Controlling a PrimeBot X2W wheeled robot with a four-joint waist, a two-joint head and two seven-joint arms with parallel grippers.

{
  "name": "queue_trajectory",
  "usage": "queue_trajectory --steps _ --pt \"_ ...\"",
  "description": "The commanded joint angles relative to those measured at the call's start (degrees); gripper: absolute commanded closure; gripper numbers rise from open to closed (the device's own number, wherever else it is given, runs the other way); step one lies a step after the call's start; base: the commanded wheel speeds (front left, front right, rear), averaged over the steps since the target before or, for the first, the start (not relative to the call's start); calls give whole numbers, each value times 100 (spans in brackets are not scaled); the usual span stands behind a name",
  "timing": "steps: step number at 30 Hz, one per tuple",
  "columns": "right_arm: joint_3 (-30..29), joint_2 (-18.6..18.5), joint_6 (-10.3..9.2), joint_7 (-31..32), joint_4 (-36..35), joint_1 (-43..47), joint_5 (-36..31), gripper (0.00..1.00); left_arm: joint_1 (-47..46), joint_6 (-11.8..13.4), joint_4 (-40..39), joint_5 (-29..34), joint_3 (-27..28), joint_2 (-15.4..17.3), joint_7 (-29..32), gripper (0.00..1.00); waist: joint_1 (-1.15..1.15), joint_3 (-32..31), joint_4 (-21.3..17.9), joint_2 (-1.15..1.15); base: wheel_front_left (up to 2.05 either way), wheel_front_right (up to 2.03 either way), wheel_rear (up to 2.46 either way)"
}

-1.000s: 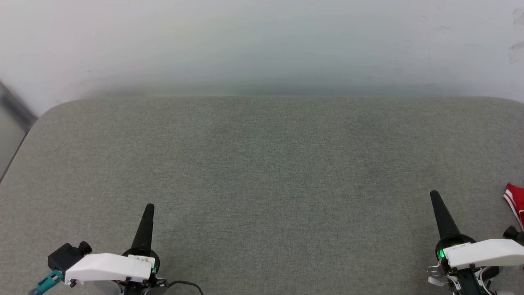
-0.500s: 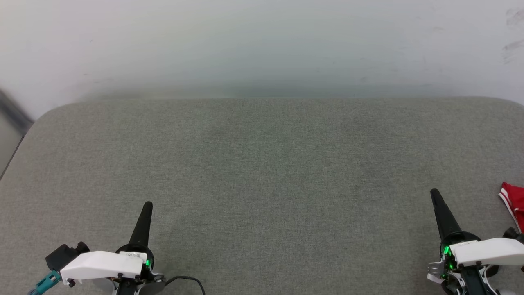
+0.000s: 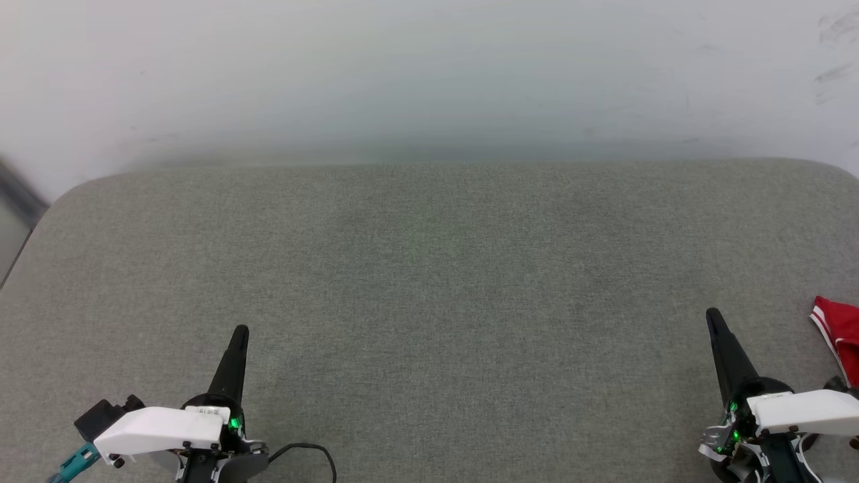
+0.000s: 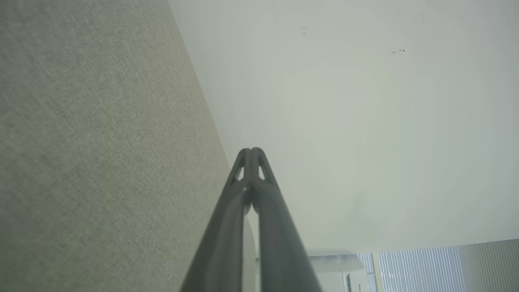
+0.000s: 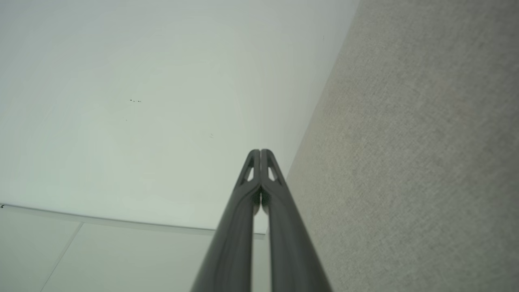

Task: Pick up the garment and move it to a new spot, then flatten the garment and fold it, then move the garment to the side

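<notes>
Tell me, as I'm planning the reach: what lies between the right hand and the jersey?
Nothing. In the head view, bare grey fabric runs from the right hand to the jersey.

We hold our left gripper [image 3: 240,333] low at the left of the head view, its two dark fingers pressed together into one spike that leans a little rightward. Our right gripper [image 3: 713,316] sits low at the right, fingers likewise closed on nothing (tips touching in both wrist views), and it leans a little leftward.
</notes>
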Motion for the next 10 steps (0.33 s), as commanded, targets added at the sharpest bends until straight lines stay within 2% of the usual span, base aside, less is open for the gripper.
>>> queue_trajectory --steps 1,10 --pt "-14 16 0 30 -5 -117 122 100 -117 0 0 -101 38 2 30 100 0 -3 -6 0 0 0 0" --pt "-28 18 0 90 50 -150 505 100 -147 0 55 -450 94 -21 145 100 0 -25 -47 0 0 0 0"
